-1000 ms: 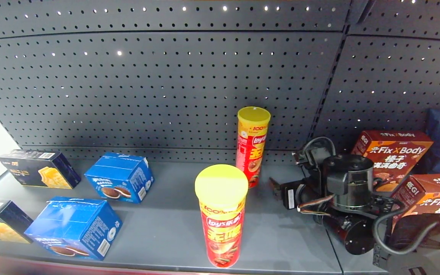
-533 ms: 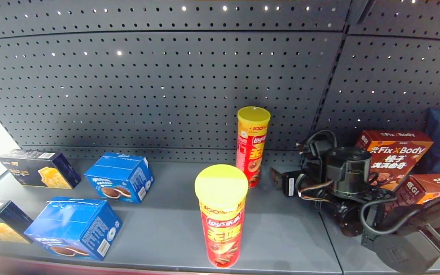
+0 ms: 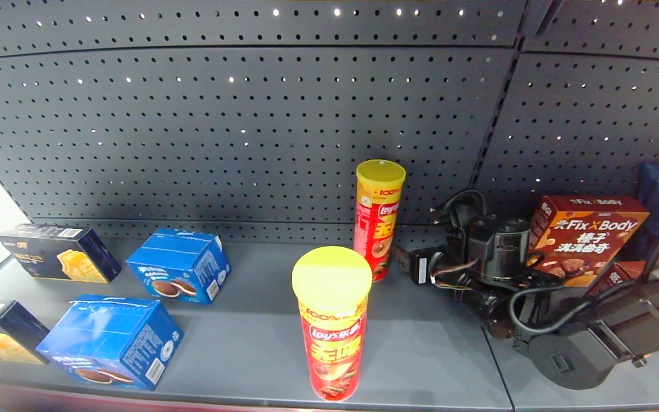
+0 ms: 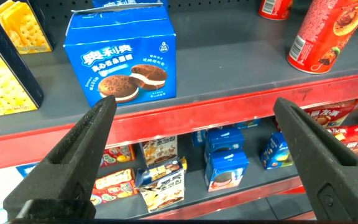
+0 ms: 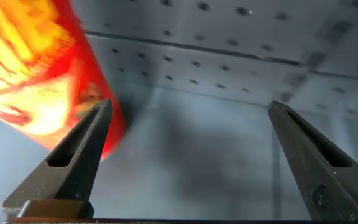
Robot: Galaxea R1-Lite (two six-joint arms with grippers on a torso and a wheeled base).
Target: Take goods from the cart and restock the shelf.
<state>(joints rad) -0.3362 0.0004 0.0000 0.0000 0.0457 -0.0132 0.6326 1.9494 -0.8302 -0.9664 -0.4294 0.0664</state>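
At three o'clock of the rear chip can (image 3: 379, 220), I am sliding the right gripper (image 5: 189, 106) closer, released and empty; I am likely straightening it, not stocking.

Head view: moderate, even light from overhead. Blown-out white glare at far left edge, beside shelf (image 3: 238, 343). Bright pinpoints through pegboard (image 3: 221, 131) holes. Soft, faint shadows around front chip can (image 3: 332, 320) and rear chip can (image 3: 378, 217). Barrel bowing of panel seams toward edges.
Right wrist view: dimmer, rear chip can smeared by blur.
Left wrist view: bright, crisp on blue box (image 4: 123, 53).
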